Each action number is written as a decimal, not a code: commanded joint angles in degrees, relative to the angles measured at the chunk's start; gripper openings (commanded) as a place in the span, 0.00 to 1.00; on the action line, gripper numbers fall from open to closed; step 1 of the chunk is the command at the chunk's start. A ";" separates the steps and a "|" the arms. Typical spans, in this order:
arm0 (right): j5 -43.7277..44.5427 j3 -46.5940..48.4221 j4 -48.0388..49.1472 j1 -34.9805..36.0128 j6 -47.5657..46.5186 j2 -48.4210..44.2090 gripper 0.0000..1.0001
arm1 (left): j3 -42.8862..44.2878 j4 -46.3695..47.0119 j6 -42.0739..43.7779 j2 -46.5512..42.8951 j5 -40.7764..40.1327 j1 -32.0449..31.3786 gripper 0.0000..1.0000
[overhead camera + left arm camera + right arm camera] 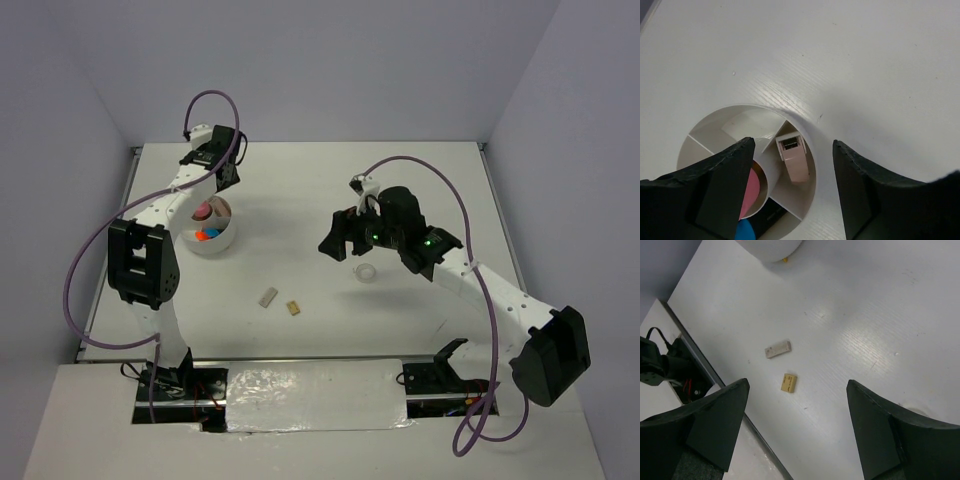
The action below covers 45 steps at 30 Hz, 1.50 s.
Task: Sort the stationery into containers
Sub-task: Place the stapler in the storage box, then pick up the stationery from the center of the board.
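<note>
The white divided bowl (222, 243) stands at the left and holds pink, orange and blue pieces. My left gripper (226, 178) hovers just beyond it, open. In the left wrist view the gripper (792, 192) has nothing between its fingers. Below it a pink tube (795, 161) lies in one compartment of the bowl (812, 145), next to a pink disc (753, 194), a blue cap (745, 231) and a black marker (768, 217). A grey block (268, 297) and a tan block (293, 308) lie on the table, and a clear ring (366, 272) lies near my open right gripper (342, 246).
In the right wrist view the grey block (778, 349) and tan block (789, 382) lie ahead of the open right gripper (797, 432). The table's near edge (715, 375) runs to the left of them, with cables at the left. The bowl's outer side shows at the top.
</note>
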 commanded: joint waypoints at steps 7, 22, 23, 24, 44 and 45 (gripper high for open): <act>24.86 2.87 -17.62 -7.69 11.80 5.37 0.78 | 8.43 0.01 2.78 -2.95 14.41 -0.58 0.83; 23.13 -4.43 -13.25 -10.42 14.01 16.45 0.46 | -5.71 -2.90 7.44 -19.82 37.27 -1.73 0.99; 23.13 -4.51 -12.81 -10.42 14.01 17.94 0.46 | -6.50 -2.64 7.79 -20.53 38.05 -1.73 0.99; 22.52 -4.60 -12.28 -10.42 13.92 18.82 0.46 | -7.98 -2.38 7.88 -21.14 38.06 -1.73 0.99; 11.36 6.12 -4.73 -0.76 22.08 16.11 0.05 | -21.01 7.56 -4.86 -26.60 54.59 -12.01 0.99; 10.48 6.21 -3.84 -0.67 22.70 15.50 0.05 | -20.92 6.86 -4.60 -26.51 54.06 -12.01 0.99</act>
